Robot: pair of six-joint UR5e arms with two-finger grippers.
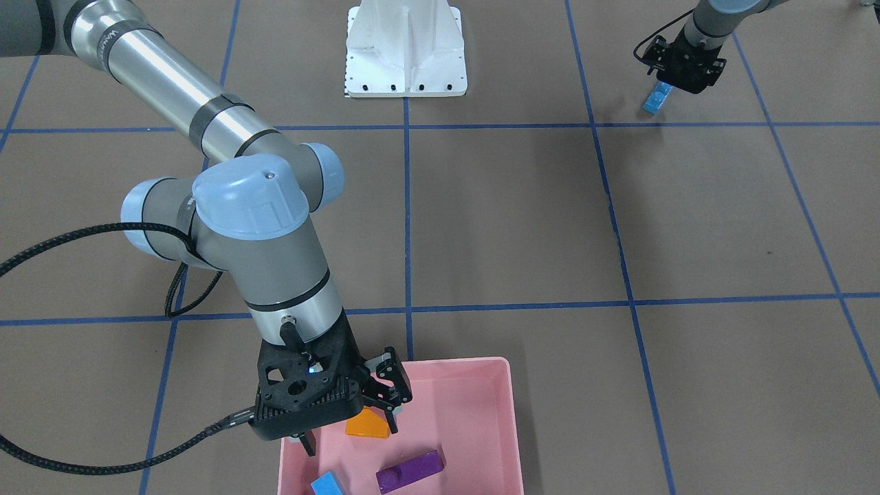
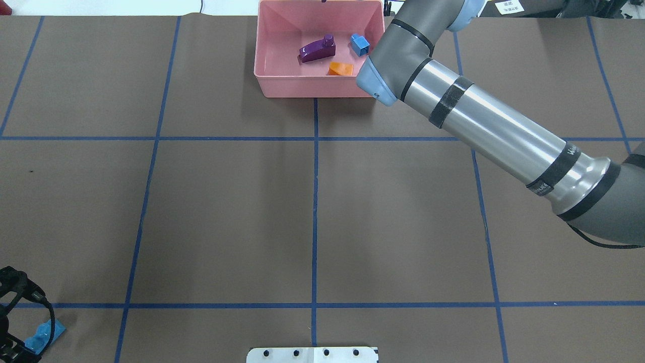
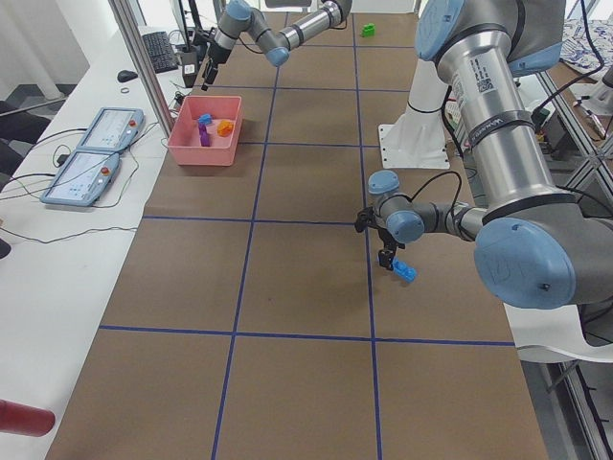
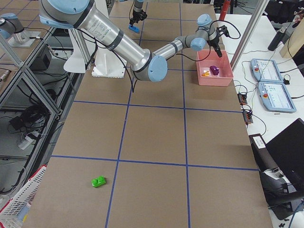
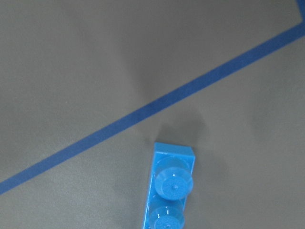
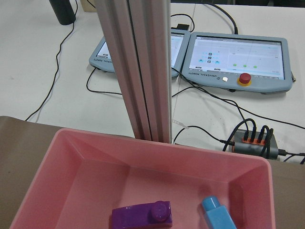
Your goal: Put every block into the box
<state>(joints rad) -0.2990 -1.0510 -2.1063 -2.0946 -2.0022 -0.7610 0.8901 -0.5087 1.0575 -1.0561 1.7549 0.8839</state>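
The pink box sits at the table's far edge and holds the purple block, the small blue cube and the orange block. My right gripper hangs open high above the box, touching nothing. In the overhead view it is out of the frame. The long blue block lies near the robot's left corner, directly under my left gripper. The left wrist view shows the long blue block close up but no fingers, so I cannot tell whether they grip it. The green block lies alone far along the table.
The white base plate stands at the robot's side of the table, in the middle. Beyond the box rise an aluminium post and two control pendants with cables. Blue tape lines grid the brown tabletop.
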